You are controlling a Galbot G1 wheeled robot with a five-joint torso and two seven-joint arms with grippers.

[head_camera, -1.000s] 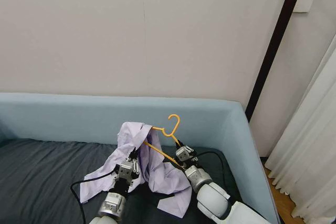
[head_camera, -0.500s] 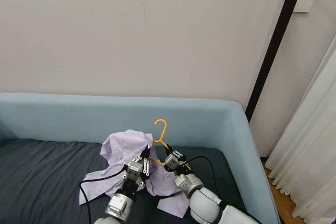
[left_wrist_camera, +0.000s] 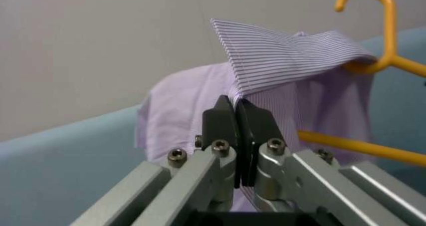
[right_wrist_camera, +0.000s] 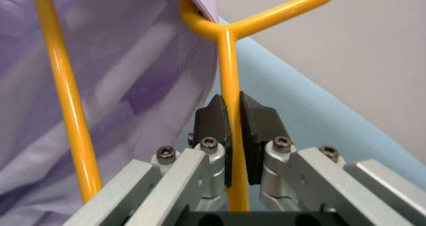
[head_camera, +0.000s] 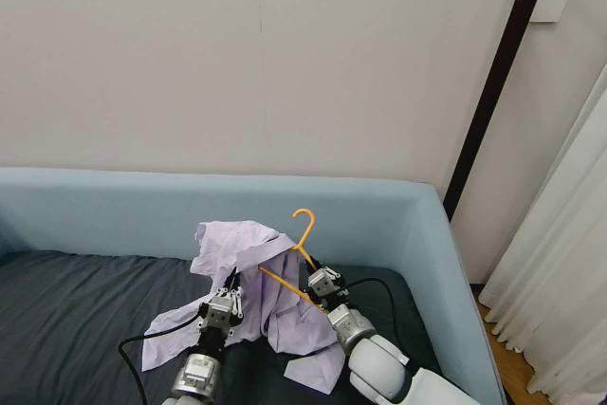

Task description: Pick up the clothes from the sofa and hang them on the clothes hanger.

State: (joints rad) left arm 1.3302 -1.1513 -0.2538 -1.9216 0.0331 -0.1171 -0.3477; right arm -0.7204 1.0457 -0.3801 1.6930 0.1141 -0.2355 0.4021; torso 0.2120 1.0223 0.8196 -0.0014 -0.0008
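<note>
Both arms angle up and forward over the light-blue sofa [head_camera: 114, 208]: left gripper [left_wrist_camera: 238, 117] pinched shut on the striped lilac shirt [head_camera: 239, 246] below its collar, right gripper [right_wrist_camera: 230, 117] clamped on the orange hanger [head_camera: 302, 234] stem, hook uppermost, bar slanting down rightward, shirt draped over it above the seat.

Silver left gripper [left_wrist_camera: 236, 105] and right gripper [right_wrist_camera: 230, 100]: black pads [left_wrist_camera: 218, 131], hex screws [left_wrist_camera: 220, 147].

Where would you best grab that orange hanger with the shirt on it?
Probably grip the orange hanger by its bare straight arm just below the hook, coming from underneath, where the right pincer clamps it. That rod is thin and free of cloth, while the purple striped shirt drapes the other side.
</note>
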